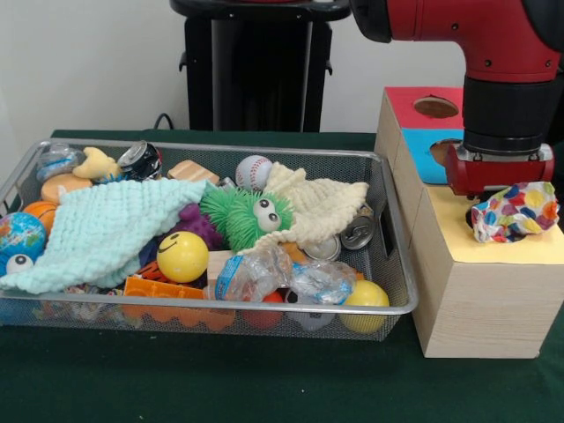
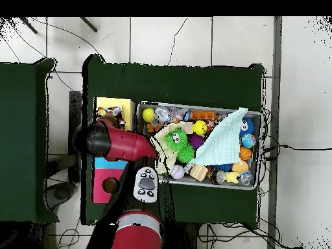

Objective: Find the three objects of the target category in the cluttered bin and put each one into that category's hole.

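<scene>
Cluttered bin (image 1: 388,310) nearest; spotted cloth (image 1: 515,211) under pincer (image 1: 495,189).

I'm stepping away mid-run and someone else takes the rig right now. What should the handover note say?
Gripper: over the yellow-topped box, directly above a multicoloured cloth; whether it is open or shut cannot be made out.
Cloth: on the yellow top, over the hole, which it mostly hides; not yet dropped through.
Bin: still full; a mint cloth and a cream cloth lie on top of the toys.
Done: one cloth brought to the hole.
Left: get it through, then probably fetch the other two cloths.
</scene>
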`<state>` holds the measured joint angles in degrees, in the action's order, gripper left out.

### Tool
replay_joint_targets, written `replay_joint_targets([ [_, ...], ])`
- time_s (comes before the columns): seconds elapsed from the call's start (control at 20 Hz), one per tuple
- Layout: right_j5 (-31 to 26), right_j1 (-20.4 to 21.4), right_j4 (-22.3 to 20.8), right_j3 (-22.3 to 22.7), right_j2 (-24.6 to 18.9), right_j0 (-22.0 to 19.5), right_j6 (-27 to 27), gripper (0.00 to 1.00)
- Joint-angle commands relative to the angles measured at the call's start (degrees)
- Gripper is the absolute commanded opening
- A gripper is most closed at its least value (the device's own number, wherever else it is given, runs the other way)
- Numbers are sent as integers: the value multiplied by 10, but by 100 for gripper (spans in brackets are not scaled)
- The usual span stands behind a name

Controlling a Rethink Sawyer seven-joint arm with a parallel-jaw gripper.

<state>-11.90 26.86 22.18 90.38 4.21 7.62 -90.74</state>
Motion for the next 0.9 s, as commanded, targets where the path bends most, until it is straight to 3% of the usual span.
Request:
replay_joint_targets([
  [0.05, -22, -54, 20, 8, -24, 8, -136, 0],
  [0.7, -44, -50, 19, 4, 1, 20, -132, 0],
  [0.75, -48, -50, 21, 5, 4, 22, -135, 100],
  [0.9, -56, -53, 25, -3, 21, 35, -144, 100],
])
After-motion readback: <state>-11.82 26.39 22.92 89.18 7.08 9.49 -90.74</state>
